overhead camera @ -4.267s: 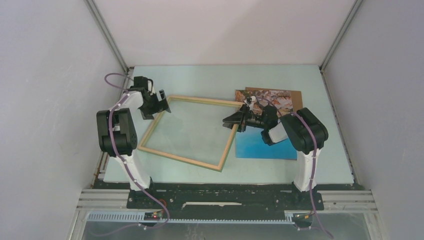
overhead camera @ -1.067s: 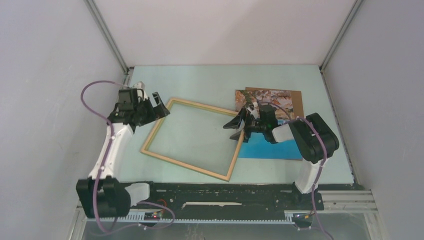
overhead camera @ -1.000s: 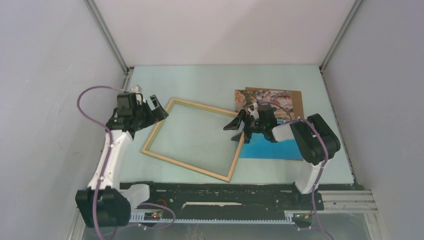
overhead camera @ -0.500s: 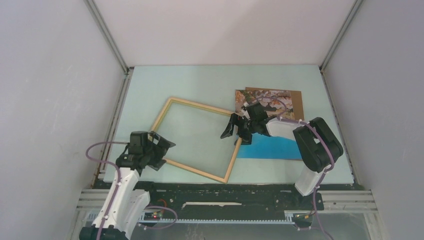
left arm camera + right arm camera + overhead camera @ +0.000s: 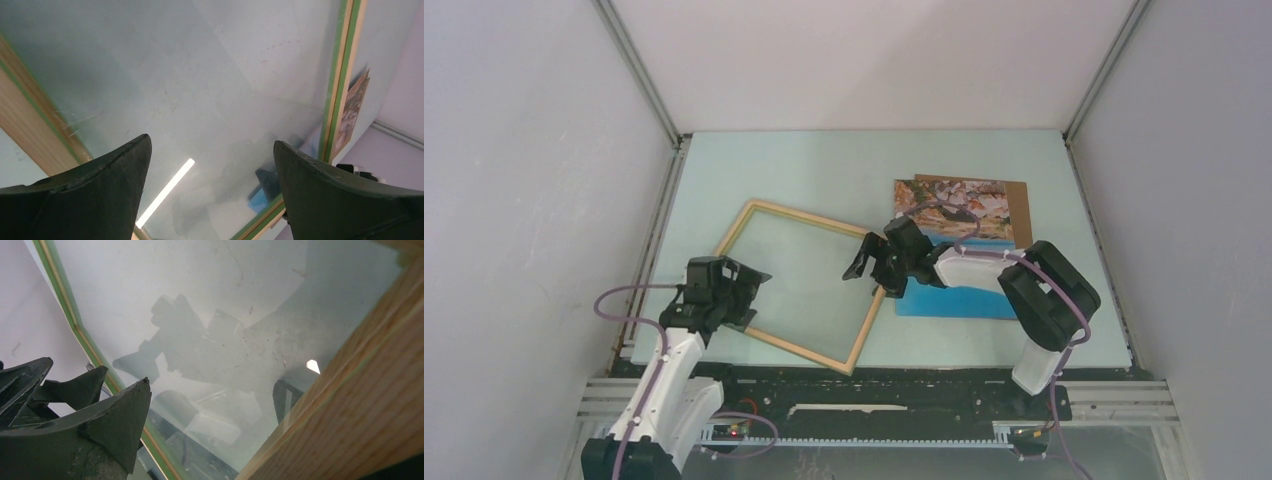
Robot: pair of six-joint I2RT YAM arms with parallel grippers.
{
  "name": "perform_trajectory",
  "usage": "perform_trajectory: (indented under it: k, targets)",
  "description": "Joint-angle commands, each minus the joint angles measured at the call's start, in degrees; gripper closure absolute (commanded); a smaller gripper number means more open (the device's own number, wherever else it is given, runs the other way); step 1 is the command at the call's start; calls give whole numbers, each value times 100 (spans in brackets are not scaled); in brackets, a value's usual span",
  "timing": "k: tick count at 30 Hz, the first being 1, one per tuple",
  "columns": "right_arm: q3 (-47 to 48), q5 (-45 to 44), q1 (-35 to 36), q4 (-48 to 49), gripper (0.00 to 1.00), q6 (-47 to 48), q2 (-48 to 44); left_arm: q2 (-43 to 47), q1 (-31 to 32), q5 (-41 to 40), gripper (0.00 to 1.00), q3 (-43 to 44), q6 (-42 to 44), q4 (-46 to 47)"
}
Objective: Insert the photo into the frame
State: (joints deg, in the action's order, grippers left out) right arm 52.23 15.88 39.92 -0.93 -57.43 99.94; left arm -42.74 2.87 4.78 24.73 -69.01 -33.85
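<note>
Pale mint-green flat surface [image 5: 824,165], matte, evenly lit, faint scuffs. Plain white back wall [image 5: 864,60]; grey-white side walls on the left [image 5: 524,180] and right [image 5: 1194,200]. Silver aluminium corner posts [image 5: 639,70] [image 5: 1104,70] slant up from the far corners. Black base plate [image 5: 874,385] along the near edge, a slotted grey rail [image 5: 874,440] just in front of it. Soft light, no hard shadows.

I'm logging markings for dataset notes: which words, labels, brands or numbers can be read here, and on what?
None: no readable text shows on the frame, the photo or the brown board.
Any marks on the base rail are too small to read.
</note>
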Motion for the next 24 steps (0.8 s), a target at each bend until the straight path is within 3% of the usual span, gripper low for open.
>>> perform_trajectory:
  k: [1, 7, 12, 17, 21, 24]
  targets:
    - [60, -699, 244, 421, 1, -253, 76, 44, 28, -460, 0, 219, 156, 126]
    - [1014, -1254, 481, -560, 0, 496, 585, 262, 27, -369, 0, 322, 240, -1056]
    - [1322, -1461, 406, -1487, 0, 1163, 625, 833, 28, -709, 0, 641, 656, -1368]
    - [1977, -1286, 358, -2649, 0, 1633, 664, 846, 27, -530, 0, 1031, 1028, -1298]
    - [1960, -1256, 333, -2818, 0, 1887, 261, 698, 23, -662, 0, 1030, 972, -1510]
    - [1980, -698, 237, -2633, 0, 2495, 133, 745, 24, -898, 0, 740, 691, -1496]
